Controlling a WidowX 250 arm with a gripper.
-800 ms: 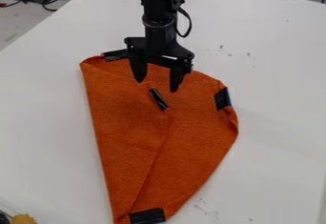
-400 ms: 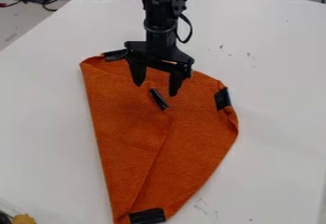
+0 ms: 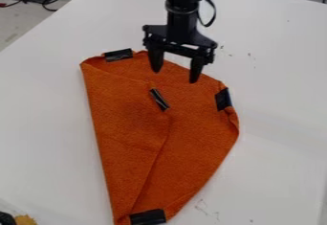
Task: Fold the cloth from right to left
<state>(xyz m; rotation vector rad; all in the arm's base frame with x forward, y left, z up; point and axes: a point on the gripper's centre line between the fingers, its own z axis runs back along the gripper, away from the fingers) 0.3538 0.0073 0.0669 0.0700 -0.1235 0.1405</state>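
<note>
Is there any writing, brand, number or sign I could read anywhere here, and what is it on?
There are none that I can read. The black patches on the orange cloth show no letters, and the faint marks on the white table form no word or number.

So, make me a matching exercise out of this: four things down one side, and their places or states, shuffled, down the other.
Column one
1. Gripper
2. Cloth
3. Middle strip
4. Table

Column two
A. White, flat, underneath the cloth
B. Black, lying slanted on the cloth
C. Open, hanging down at the cloth's upper part
D. Orange, partly folded over

Right pairs: 1-C, 2-D, 3-B, 4-A
</note>
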